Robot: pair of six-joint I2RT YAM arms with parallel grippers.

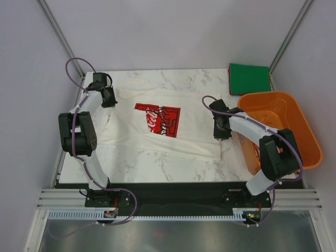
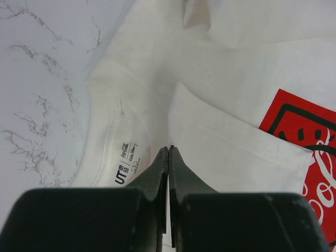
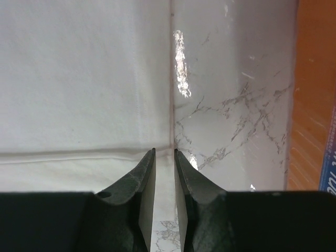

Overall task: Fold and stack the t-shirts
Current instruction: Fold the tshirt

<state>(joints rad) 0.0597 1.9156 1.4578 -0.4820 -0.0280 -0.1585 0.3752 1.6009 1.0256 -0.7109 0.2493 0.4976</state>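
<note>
The white t-shirt (image 1: 195, 126) lies spread across the marble table, its red chest print (image 1: 157, 119) facing up and its near edge folded over. My left gripper (image 1: 108, 101) is at the collar end. In the left wrist view its jaws (image 2: 169, 149) are shut, with a fold of the white shirt (image 2: 220, 79) running into the tips beside the neck label. My right gripper (image 1: 220, 135) is at the hem end. Its jaws (image 3: 164, 151) stand a narrow gap apart over the shirt's corner (image 3: 79, 79). The dark green t-shirt (image 1: 249, 77) lies folded square at the back right.
The orange slatted basket (image 1: 310, 142) stands at the table's right edge, close beside my right arm, and its wall shows in the right wrist view (image 3: 315, 79). Bare marble table (image 1: 173, 79) shows behind the shirt and near the front edge.
</note>
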